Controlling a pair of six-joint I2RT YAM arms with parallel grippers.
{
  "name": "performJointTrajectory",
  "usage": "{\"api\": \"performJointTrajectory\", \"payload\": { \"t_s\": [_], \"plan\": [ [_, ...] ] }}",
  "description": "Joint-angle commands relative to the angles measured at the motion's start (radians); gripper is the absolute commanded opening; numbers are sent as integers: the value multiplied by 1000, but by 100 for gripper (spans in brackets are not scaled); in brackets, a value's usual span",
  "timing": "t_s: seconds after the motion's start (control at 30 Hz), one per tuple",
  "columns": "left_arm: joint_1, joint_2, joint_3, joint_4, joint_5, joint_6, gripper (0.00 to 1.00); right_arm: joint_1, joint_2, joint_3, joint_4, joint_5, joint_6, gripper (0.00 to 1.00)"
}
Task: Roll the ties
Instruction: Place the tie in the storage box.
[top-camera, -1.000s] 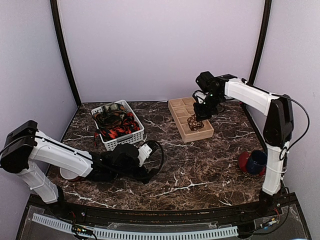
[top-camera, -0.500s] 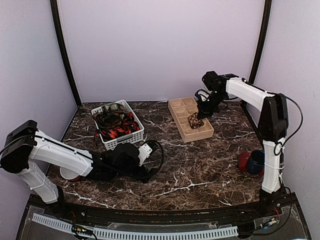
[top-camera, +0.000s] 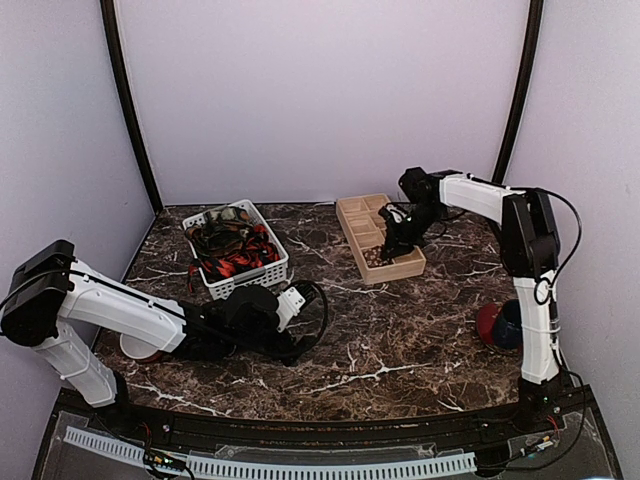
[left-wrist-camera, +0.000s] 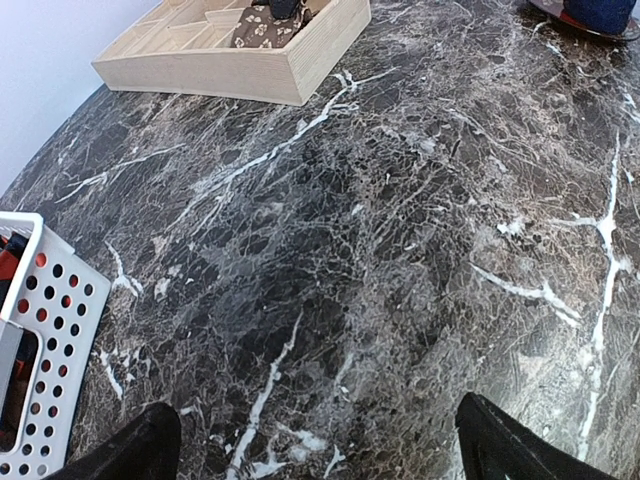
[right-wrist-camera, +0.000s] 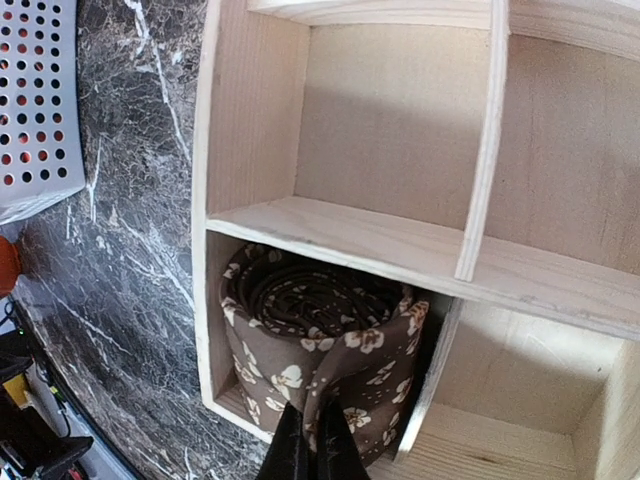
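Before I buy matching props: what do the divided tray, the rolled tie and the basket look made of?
The divided tray: pale unfinished wood, grain visible. The rolled tie: soft fabric, probably, brown with cream flowers. The basket: white perforated plastic, likely.

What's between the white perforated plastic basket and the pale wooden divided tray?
Only bare dark marble tabletop separates the white basket and the wooden tray, shown in the top view.

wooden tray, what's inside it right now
A rolled brown tie sits in one compartment of the tray, right fingers pinching its fabric. The floor under it is covered.
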Motion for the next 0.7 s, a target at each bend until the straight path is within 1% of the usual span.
{"api": "performJointTrajectory", "payload": {
  "t_s": [0.0,0.13,0.23,0.4,0.47,0.67],
  "plan": [
    [5,-11,16,8,7,24,99,-45,24,-33,65,-99,-7,0],
    [7,-8,13,10,9,28,99,-54,58,-8,26,-59,-15,0],
    [9,-3,14,11,13,31,99,-51,66,2,27,-13,10,0],
    [16,3,22,11,11,22,99,-41,61,32,-22,70,14,9],
    [22,2,28,1,11,6,99,-42,33,32,-24,81,21,16],
    [45,-5,68,-44,39,-26,99,-42,-77,17,-5,79,55,47]
  ]
}}
